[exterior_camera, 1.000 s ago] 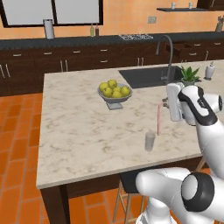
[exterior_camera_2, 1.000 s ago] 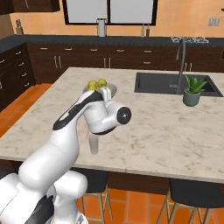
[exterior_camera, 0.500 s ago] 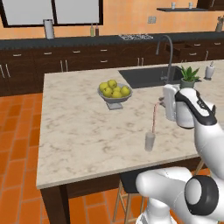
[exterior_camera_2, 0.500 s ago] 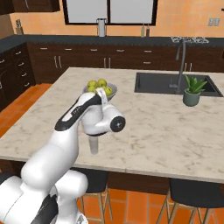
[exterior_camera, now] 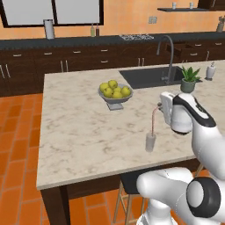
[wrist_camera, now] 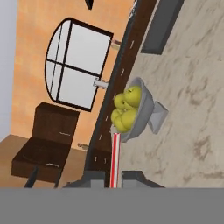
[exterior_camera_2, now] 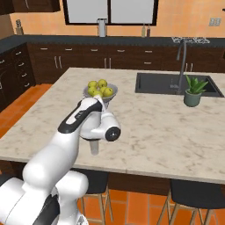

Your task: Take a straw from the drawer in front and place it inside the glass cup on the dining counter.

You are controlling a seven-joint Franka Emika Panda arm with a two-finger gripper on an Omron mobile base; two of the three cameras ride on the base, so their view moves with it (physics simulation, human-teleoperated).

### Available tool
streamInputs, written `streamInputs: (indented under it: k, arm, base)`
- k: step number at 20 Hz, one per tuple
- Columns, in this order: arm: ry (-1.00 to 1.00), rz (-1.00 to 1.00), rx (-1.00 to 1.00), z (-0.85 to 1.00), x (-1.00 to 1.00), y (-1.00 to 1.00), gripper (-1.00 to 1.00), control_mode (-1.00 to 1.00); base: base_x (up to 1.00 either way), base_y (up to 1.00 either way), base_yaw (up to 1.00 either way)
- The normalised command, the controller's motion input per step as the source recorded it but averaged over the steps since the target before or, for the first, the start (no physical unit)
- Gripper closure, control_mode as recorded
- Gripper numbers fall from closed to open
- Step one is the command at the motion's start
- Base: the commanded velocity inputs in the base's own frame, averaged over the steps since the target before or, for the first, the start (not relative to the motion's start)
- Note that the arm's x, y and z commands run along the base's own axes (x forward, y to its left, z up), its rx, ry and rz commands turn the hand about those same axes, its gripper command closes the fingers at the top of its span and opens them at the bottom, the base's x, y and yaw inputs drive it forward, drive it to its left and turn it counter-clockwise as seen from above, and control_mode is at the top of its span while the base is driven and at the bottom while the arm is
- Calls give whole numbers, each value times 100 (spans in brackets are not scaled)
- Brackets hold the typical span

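We find open room on the worktop to the left of the glass cup and toward its near edge; that stretch of stone is bare. The hand sits just right of the cup, with the straw standing in the cup's mouth and blocking a pass straight down over the rim. The fruit bowl stands beyond the cup, well apart, with free worktop between them. Further right, the sink, the faucet and the potted plant obstruct the far side.
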Motion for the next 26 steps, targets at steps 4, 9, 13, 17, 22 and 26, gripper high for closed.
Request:
streamInputs:
  k: [4, 9, 13, 17, 22, 26]
  arm:
    - [-1, -2, -5, -9, 13, 0, 100, -100]
    - [-1, 0, 0, -1, 22, 0, 100, -100]
    - [-3, 0, -1, -7, 2, 0, 100, -100]
    - [-3, 0, -1, -20, -6, -7, 100, -100]
    - [-3, 0, -1, -26, 0, -6, 100, -100]
    - [0, 0, 0, -31, 0, -1, 100, -100]
  base:
    - [0, 0, 0]
    - [0, 0, 0]
    - [0, 0, 0]
    - [0, 0, 0]
    - [0, 0, 0]
    - [0, 0, 0]
